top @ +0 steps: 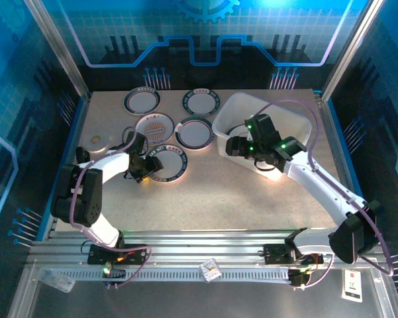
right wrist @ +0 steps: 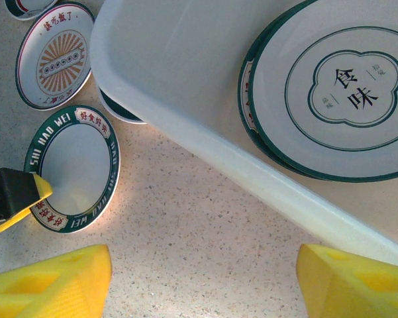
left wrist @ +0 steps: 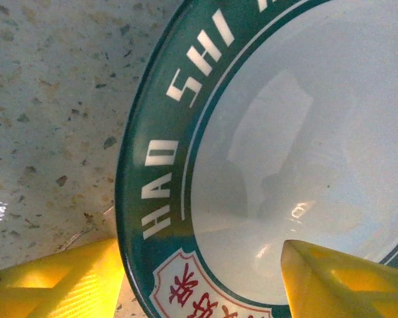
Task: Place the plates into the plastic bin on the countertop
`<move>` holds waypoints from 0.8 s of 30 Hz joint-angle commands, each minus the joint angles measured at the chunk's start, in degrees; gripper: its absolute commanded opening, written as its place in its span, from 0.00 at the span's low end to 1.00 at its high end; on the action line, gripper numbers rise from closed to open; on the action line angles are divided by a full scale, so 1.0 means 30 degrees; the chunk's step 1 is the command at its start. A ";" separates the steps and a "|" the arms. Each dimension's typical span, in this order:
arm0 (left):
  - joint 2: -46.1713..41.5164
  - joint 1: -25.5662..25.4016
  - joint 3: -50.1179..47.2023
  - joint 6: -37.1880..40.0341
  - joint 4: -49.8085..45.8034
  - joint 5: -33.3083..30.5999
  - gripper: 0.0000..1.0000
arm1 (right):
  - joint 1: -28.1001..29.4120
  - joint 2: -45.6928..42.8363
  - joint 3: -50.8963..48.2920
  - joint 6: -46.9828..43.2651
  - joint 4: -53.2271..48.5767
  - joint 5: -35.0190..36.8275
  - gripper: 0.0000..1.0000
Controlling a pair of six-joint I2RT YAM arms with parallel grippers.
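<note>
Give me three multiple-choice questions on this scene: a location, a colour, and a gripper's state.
1. Where are the stacked plates with the clover centre, relative to the plastic bin? A inside it B beneath it C leaning outside it
2. What colour is the rim of the plate at the left gripper? A red B dark green C yellow
3. How is the left gripper? A shut, empty B open, straddling that rim C lifting the plate
Answers: A, the bin's wall surrounds them; B, a green band with white letters; B, fingers apart, one each side of the rim.
</note>
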 commanded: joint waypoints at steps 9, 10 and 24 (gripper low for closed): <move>-0.0184 0.0247 -0.0633 0.0640 0.0406 0.0125 0.42 | 0.0220 0.0290 0.0306 -0.0210 0.0397 -0.0077 0.74; -0.0240 0.0276 -0.0677 0.0679 0.0402 0.0135 0.40 | 0.0200 0.0298 0.0269 -0.0189 0.0458 -0.0116 0.74; -0.2498 0.0335 -0.1717 0.1042 0.0859 0.0513 0.19 | 0.0220 -0.0688 -0.0759 0.0024 0.1192 -0.0199 0.74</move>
